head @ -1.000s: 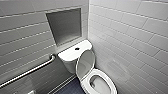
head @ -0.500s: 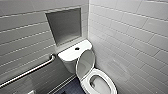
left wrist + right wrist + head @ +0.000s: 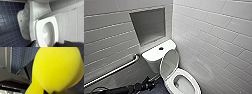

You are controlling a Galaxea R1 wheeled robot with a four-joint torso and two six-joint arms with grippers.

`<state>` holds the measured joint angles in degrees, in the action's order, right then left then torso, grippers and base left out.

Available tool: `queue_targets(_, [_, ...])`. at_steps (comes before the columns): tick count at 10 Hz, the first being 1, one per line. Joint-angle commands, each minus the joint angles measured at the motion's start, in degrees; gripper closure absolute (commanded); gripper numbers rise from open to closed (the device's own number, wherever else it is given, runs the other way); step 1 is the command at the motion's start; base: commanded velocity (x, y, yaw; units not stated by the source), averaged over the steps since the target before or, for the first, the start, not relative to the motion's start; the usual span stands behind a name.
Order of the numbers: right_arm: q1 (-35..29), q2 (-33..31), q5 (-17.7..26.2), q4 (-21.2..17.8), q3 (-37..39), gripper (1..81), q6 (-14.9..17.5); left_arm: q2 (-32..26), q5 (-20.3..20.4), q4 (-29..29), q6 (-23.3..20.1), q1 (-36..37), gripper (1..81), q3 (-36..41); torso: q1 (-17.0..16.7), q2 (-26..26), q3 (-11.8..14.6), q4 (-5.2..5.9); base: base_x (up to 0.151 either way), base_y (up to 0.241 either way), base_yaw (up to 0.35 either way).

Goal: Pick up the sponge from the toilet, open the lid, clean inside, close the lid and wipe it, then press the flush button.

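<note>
The white toilet (image 3: 154, 56) stands in the corner with its lid (image 3: 169, 63) raised against the tank, so the seat ring (image 3: 194, 85) and bowl are exposed. The dark flush button (image 3: 161, 48) sits in the middle of the tank top. My left arm comes in low at the left, its gripper (image 3: 150, 83) open and empty beside the bowl's left side. In the left wrist view the seat (image 3: 55, 25) and the wet bowl (image 3: 48, 32) lie close ahead. The yellow sponge (image 3: 56, 69) shows large in the right wrist view, with my right gripper shut on it.
A metal grab bar (image 3: 114, 71) runs along the left tiled wall, below a recessed niche (image 3: 149, 25). The right tiled wall (image 3: 219, 45) stands close to the bowl. Dark blue floor tiles (image 3: 7, 25) surround the toilet base (image 3: 23, 22).
</note>
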<state>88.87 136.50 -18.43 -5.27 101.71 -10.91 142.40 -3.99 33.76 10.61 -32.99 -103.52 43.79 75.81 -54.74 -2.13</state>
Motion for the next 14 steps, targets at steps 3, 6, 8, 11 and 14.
queue_targets(3, [0.31, -2.26, 3.67, 0.96, -1.69, 81.1, 0.19, -0.45, -1.46, 6.06, 3.02, 13.6, 1.0, -4.05, 0.0, -0.02, -0.02, 0.0, 0.0, 0.0, 0.0])
queue_targets(6, [0.65, -2.26, 3.67, 0.96, -2.05, 81.1, 0.19, 1.57, -1.46, 6.06, 4.95, 17.11, 1.0, -5.46, 0.0, -0.05, -0.02, 0.0, 0.0, 0.0, 0.0])
queue_targets(8, [0.74, -2.26, 3.67, 0.96, -2.05, 81.1, 0.19, 3.16, -1.38, 6.06, 5.21, 18.44, 1.0, -6.34, 0.0, -0.06, -0.02, 0.0, 0.0, 0.0, 0.0])
queue_targets(11, [1.1, -2.26, 3.66, 0.96, -2.05, 81.1, 0.19, 5.18, -1.99, 5.45, 5.21, 19.49, 1.0, -6.87, 0.0, -0.06, -0.02, 0.0, 0.0, 0.0, 0.0])
queue_targets(14, [0.4, -2.08, 3.58, 0.79, -1.87, 81.1, -0.16, 5.02, -6.63, 2.39, 3.73, 15.29, 1.0, -1.44, 0.0, -0.09, -0.04, 0.0, 0.0, 0.0, 0.0])
